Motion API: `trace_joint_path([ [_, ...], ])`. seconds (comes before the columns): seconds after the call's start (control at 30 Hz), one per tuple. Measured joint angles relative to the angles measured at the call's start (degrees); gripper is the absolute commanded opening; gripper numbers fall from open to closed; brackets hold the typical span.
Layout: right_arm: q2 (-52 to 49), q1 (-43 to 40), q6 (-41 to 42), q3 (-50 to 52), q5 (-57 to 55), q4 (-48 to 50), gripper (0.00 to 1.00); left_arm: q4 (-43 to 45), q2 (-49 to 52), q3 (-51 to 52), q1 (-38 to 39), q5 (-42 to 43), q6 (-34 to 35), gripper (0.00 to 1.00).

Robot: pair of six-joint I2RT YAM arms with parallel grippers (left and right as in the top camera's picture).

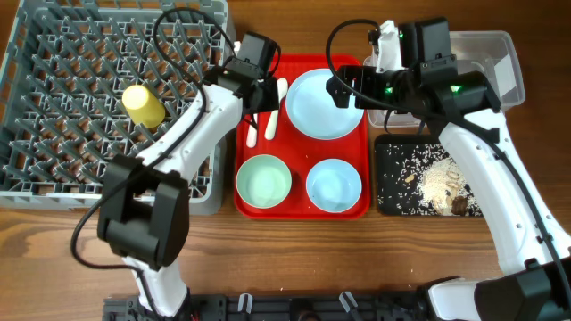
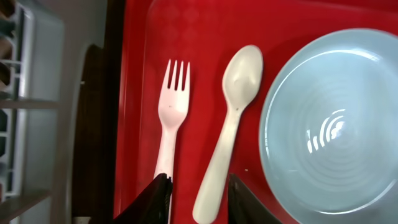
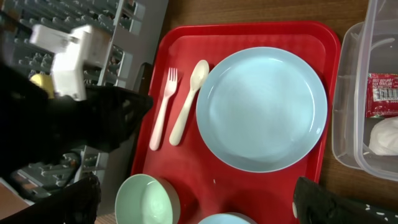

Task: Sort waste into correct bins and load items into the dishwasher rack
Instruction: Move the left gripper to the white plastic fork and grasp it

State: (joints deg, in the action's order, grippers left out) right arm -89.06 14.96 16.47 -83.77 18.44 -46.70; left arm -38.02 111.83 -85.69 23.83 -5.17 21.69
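Note:
On the red tray, a cream fork (image 2: 171, 118) and spoon (image 2: 231, 118) lie left of the light-blue plate (image 1: 323, 102). My left gripper (image 2: 200, 202) is open low over them, with the spoon handle between its fingers and the fork handle at the left finger. My right gripper (image 3: 199, 208) is wide open and empty, hovering above the plate (image 3: 264, 106). A pale-green bowl (image 1: 263, 180) and a light-blue bowl (image 1: 334, 185) sit at the tray's front. A yellow cup (image 1: 143, 105) lies in the grey rack (image 1: 53, 134).
The clear tub (image 3: 354, 143) at the right holds the red sachet (image 3: 382, 93) and white tissue (image 3: 385, 134). The black tray (image 1: 393, 192) in front of it holds rice grains and brown bits. The red tray (image 1: 299, 209) lies between the rack and the bins.

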Motion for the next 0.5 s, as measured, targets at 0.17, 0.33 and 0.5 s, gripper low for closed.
trace_joint_path([
  [0.17,0.0,0.0,0.0,0.0,0.0,0.0,1.0,0.22,4.52,0.0,-0.02,-0.2,0.02,0.32],
  [0.33,0.0,0.0,0.0,0.0,0.0,0.0,1.0,0.37,6.25,0.0,-1.36,-0.22,0.04,0.31],
  [0.5,0.0,0.0,0.0,0.0,0.0,0.0,1.0,0.42,6.43,0.0,-3.45,0.37,0.59,0.31],
])
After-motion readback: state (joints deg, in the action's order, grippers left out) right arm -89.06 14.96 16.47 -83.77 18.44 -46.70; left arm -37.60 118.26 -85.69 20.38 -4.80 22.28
